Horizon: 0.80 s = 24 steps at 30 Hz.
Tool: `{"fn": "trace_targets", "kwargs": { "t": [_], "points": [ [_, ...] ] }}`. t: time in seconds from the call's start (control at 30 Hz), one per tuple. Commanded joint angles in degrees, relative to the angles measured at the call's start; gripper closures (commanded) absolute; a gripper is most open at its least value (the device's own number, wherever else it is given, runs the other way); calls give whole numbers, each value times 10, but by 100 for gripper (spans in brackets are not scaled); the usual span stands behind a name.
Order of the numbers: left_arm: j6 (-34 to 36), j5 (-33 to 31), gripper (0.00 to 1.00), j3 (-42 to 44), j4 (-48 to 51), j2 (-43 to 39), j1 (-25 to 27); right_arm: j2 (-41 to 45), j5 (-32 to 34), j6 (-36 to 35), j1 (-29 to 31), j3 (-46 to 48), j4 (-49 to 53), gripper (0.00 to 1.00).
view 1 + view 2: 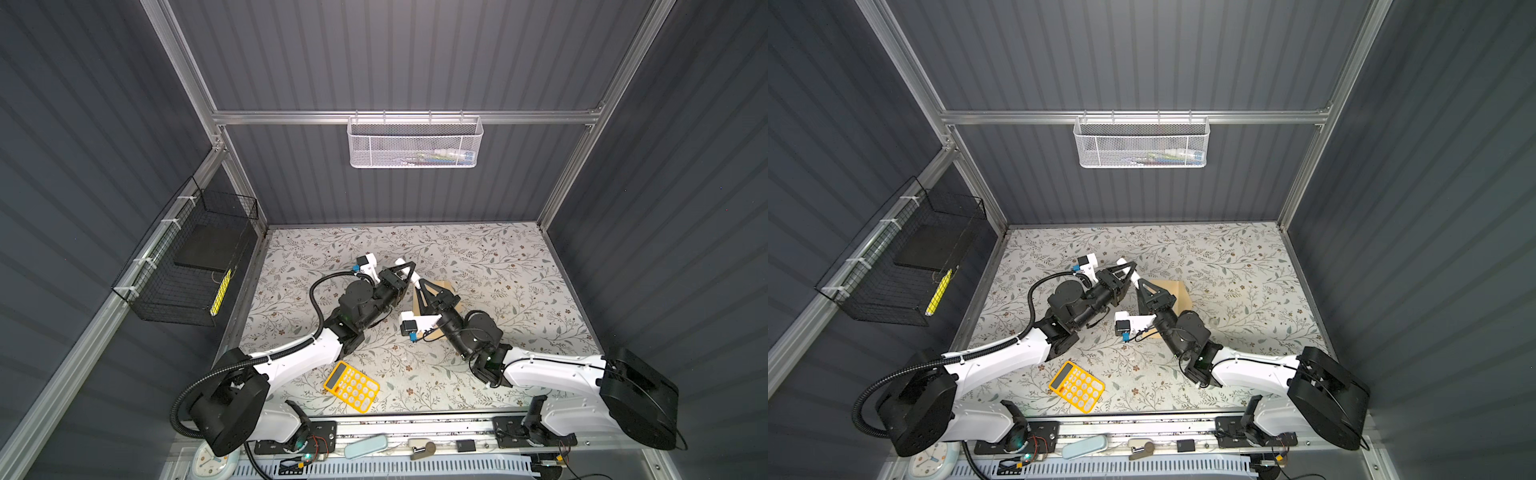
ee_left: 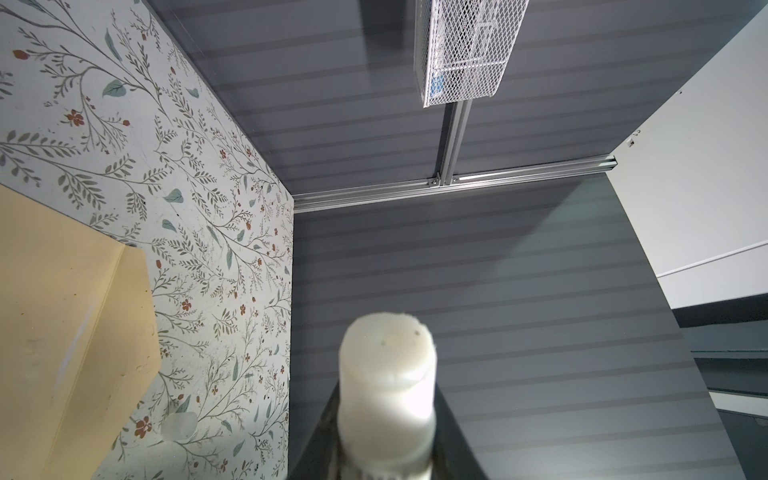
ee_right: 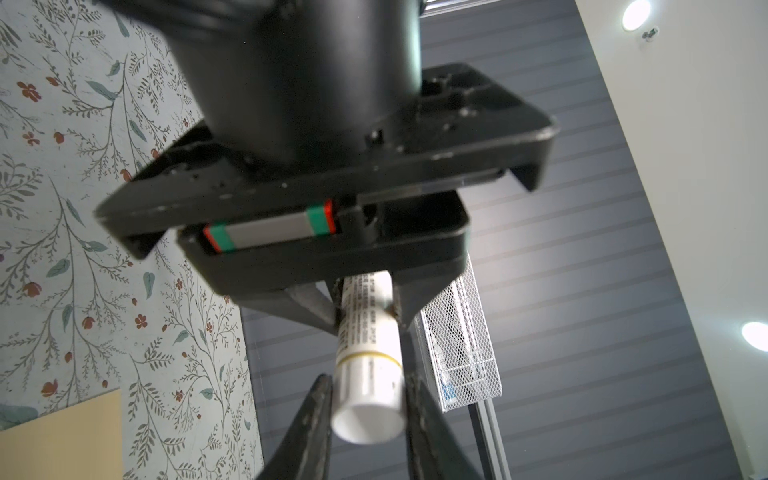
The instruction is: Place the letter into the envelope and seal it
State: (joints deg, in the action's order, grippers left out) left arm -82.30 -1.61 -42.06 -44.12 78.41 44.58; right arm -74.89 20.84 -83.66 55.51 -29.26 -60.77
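Well left of the envelope [image 1: 445,287], towards the front edge, you have the yellow calculator [image 1: 351,386] in full view. Your left gripper [image 1: 409,270] hangs just left of the envelope, clamped on the white glue stick [image 3: 370,374]. In its wrist view the fingers blur away at the frame edge and even the tube's waxy tip is blurred. Your right gripper [image 3: 368,401] stands over the envelope, jaws against both sides of the tube's other end; how firmly, you cannot tell. The envelope lies flat on the floral table [image 1: 498,270], mostly covered by that gripper in both top views and cut off in both wrist views.
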Motion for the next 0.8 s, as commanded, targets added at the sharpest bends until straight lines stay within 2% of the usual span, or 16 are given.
{"fn": "trace_targets", "kwargs": {
  "t": [0.0,0.17,0.5,0.67,0.77],
  "points": [
    [-2,6,100,-14,-10,2,-1,-4,1,8,5,-8,0,72],
    [-1,7,100,-15,-11,4,-1,-4,2,10,6,-9,1,77],
    [-1,7,100,-14,-11,2,-1,-5,9,31,13,-12,11,81],
    [-1,7,100,-12,-12,2,-1,5,13,79,14,-16,38,81],
    [-1,6,100,-12,-12,1,-2,23,13,131,14,-25,92,82]
  ]
}}
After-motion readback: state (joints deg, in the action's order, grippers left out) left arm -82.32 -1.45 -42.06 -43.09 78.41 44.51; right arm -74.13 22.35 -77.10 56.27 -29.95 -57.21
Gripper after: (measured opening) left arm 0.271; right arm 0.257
